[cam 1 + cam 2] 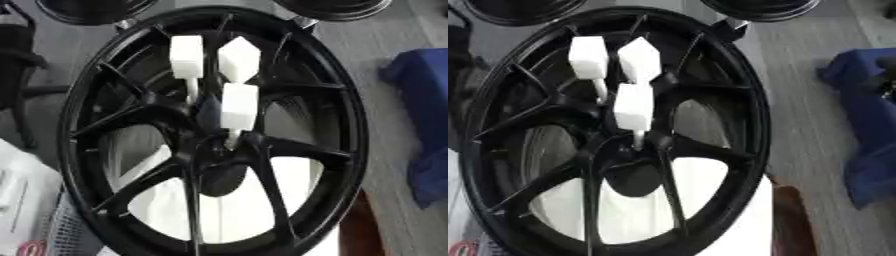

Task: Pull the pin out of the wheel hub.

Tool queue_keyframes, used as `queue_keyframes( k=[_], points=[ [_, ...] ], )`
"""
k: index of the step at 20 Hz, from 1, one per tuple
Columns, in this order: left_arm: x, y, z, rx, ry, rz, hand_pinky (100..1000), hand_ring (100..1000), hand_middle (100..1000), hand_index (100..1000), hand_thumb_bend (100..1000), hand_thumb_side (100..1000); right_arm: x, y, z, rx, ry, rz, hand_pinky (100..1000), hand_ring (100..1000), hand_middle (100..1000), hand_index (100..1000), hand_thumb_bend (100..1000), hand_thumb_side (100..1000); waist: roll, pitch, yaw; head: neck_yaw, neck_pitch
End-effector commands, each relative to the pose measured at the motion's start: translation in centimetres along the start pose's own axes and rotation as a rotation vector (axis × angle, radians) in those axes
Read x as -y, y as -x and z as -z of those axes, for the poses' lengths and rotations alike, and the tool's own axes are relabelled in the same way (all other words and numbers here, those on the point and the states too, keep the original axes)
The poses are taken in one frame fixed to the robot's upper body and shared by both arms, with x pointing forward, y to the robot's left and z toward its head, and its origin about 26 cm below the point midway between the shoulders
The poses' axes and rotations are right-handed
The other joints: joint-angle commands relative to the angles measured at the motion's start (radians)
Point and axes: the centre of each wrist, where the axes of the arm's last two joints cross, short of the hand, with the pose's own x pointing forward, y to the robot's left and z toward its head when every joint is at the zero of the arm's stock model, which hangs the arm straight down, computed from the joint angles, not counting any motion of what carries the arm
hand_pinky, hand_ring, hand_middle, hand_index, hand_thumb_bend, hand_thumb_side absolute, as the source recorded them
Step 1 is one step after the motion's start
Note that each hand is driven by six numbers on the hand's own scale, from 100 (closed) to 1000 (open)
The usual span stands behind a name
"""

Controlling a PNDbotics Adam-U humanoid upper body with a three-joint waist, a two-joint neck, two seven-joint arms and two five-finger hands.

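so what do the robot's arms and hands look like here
Neither arm nor hand shows in either eye view, so their look cannot be told. The black wheel hub with three white-headed pins fills most of the frame.

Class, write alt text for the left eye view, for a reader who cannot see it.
A black spoked wheel hub fills most of the view, with three white block-headed pins standing in its centre. A blue cloth lies to its right. Neither robot hand is visible.

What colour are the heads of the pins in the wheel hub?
White, on a black wheel hub; the nearest pin shows best in the left eye view.
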Motion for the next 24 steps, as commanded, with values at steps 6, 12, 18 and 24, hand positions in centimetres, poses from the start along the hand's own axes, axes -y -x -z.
queue_keyframes(
  k=[6,12,18,24],
  points=[
    [0.2,-3.7,-0.7,0.165,-0.027,-0.021,717,650,560,681,338,653,0.5,-0.9,0.4,0.030,-0.010,-0.023,825,632,590,799,100,795,-0.006,-0.035,-0.004,0.010,-0.007],
    [3.1,-6.8,-3.2,0.362,-0.009,-0.144,702,634,545,670,326,610,0.6,-1.2,0.8,0.050,-0.010,-0.011,825,632,589,798,100,784,-0.009,-0.037,-0.008,0.015,-0.012],
    [6.9,-8.3,-6.3,0.520,0.042,-0.277,704,642,554,679,335,605,0.4,-1.3,1.3,0.071,-0.011,0.009,824,632,589,798,100,781,-0.020,-0.033,-0.021,0.027,-0.017],
    [9.3,-8.1,-7.6,0.577,0.099,-0.360,704,643,559,689,336,614,0.3,-1.3,1.4,0.077,-0.009,0.017,825,632,589,798,100,782,-0.025,-0.025,-0.024,0.036,-0.019]
  ],
)
